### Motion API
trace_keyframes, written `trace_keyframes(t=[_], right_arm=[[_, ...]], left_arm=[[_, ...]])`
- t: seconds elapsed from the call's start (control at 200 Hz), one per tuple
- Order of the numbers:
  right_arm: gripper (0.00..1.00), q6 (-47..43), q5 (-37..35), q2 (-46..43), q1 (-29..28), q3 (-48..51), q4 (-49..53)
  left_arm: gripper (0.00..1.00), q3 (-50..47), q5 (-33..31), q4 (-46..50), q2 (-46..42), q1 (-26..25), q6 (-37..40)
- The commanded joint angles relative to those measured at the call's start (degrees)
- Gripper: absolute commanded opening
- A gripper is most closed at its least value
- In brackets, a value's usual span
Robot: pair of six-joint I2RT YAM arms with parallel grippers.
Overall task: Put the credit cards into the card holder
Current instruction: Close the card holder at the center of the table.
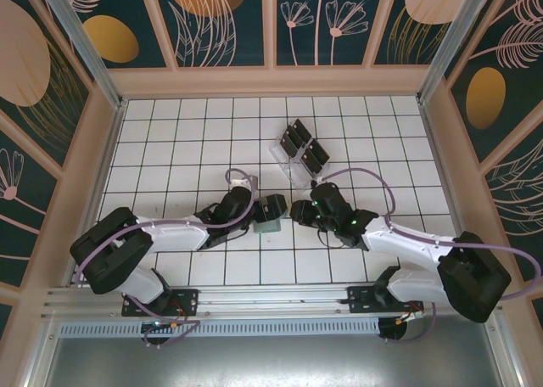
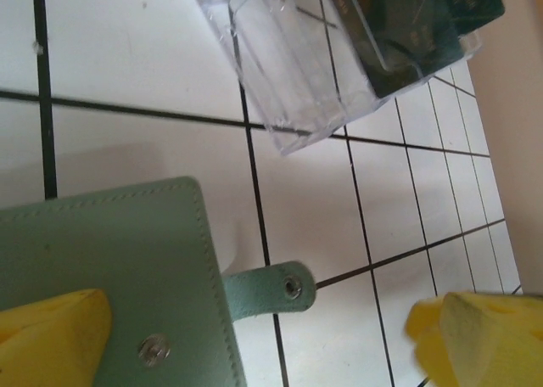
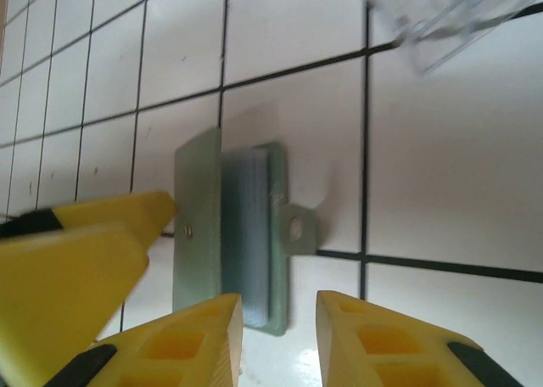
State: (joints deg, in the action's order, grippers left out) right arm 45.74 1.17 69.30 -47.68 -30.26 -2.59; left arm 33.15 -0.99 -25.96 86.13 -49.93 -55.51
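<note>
left gripper (image 2: 263, 340) is hanging spread wide over the soft grey-green rectangular card holder (image 2: 110, 243); right gripper (image 3: 280, 332) is hovering slightly parted.

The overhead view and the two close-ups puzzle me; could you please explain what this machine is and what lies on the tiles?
Two robot arms are bolted at the near edge of a tiled table. The overhead view looks down on both; each close-up comes from a camera on one wrist, its yellow fingers showing. A grey-green card holder lies between the left gripper and the right gripper. Beyond it stands a clear plastic rack holding black credit cards. The left gripper is wide open, the right narrowly open; neither grips anything.
</note>
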Motion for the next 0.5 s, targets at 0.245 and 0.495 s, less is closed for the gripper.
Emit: trace_keyframes(t=[0.245, 0.495], right_arm=[[0.12, 2.4, -2.9, 5.9, -6.8, -8.2, -2.2], [0.05, 1.6, -2.3, 10.4, -7.6, -11.0, -2.1]], left_arm=[[0.99, 7.3, -11.0, 14.6, -8.5, -0.1, 5.2], [0.99, 9.0, -13.2, 23.0, -11.1, 5.2, 8.8]])
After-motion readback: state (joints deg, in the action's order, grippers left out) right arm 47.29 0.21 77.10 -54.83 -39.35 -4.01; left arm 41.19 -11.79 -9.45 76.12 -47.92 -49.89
